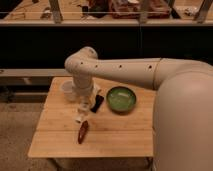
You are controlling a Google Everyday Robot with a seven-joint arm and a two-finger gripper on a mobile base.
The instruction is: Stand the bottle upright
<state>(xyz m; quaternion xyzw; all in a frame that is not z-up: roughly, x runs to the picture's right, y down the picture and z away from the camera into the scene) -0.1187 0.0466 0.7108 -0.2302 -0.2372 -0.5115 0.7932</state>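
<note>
We see the tool (81, 111) closed and empty, above the bench's (55, 141) left-middle, just beside the dark red object (82, 131).

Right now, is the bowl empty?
Empty: the bowl shows only bare green inside. The gripper, shut, hangs left of it, well above the table.
</note>
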